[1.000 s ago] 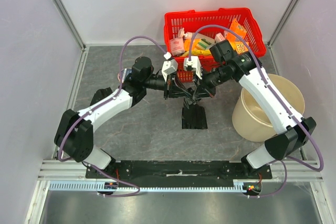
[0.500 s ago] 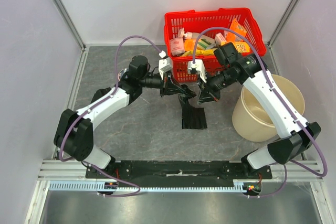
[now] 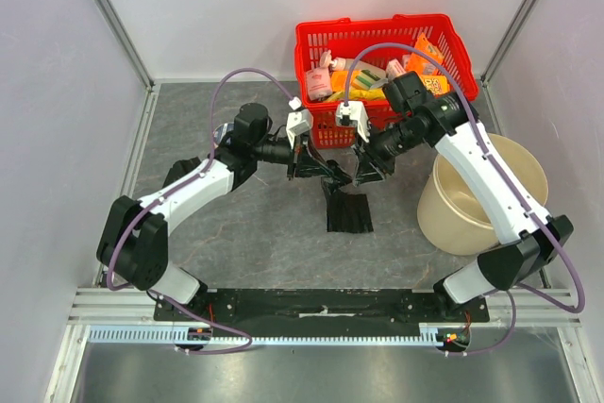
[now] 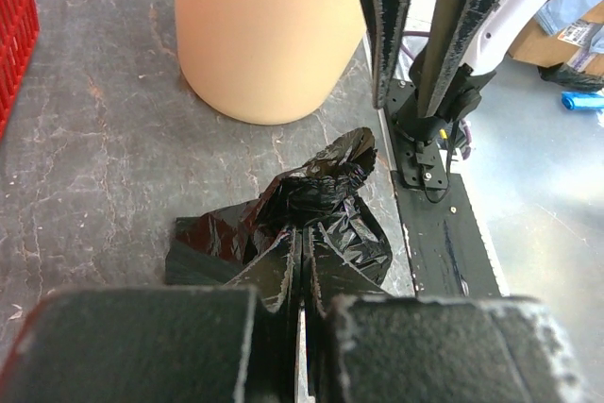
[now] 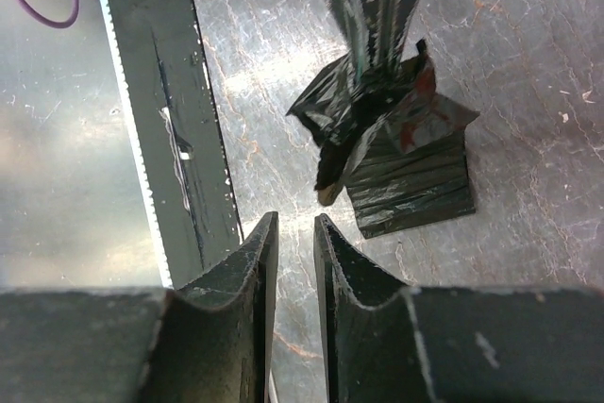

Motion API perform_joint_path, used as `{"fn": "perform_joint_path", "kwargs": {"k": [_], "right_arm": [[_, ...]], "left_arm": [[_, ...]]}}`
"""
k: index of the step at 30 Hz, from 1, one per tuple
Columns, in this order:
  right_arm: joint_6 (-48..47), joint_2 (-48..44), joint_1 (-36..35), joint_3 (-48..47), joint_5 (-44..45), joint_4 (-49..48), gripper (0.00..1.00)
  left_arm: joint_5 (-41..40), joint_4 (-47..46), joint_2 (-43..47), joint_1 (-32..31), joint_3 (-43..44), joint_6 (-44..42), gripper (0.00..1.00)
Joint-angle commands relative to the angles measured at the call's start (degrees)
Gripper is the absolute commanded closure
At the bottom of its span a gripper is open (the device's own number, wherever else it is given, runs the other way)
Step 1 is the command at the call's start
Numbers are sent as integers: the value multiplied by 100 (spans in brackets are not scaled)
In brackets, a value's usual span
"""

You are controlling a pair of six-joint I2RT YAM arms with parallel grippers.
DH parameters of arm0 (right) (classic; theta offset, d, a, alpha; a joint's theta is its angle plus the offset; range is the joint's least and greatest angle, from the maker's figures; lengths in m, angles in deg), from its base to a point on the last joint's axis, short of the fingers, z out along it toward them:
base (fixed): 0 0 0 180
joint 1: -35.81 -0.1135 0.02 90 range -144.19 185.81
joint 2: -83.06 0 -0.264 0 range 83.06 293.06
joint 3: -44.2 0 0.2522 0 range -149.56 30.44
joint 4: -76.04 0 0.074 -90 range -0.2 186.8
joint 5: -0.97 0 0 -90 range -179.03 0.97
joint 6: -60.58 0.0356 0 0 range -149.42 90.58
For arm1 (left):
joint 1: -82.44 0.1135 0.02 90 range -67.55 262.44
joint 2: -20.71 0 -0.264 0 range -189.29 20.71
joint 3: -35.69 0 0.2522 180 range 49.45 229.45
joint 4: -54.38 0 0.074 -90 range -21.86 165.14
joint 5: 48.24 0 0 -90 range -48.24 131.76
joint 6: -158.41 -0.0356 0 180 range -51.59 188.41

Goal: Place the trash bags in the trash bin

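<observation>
Black plastic film is bunching in the left gripper, whose fingers are clamping one trash bag and holding it up above the folded stack lying on the table. Opposite, the right gripper is hovering with its fingers slightly parted, gripping nothing. The trash bin is standing well apart, to the right. The raised bag seems to be clinging to the stack, so the right gripper is best taking a second hold before anything is carried over the rim.
</observation>
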Motion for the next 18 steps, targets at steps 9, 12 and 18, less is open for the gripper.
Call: {"fn": "perform_joint_path", "kwargs": {"k": [9, 12, 18], "right_arm": [[228, 405, 9, -347, -179, -105, 70], [246, 440, 17, -365, -188, -149, 70], [263, 545, 9, -365, -223, -229, 71]], "left_arm": [[44, 2, 144, -156, 92, -220, 98], [44, 2, 127, -191, 92, -221, 98], [44, 2, 135, -226, 119, -194, 98]]}}
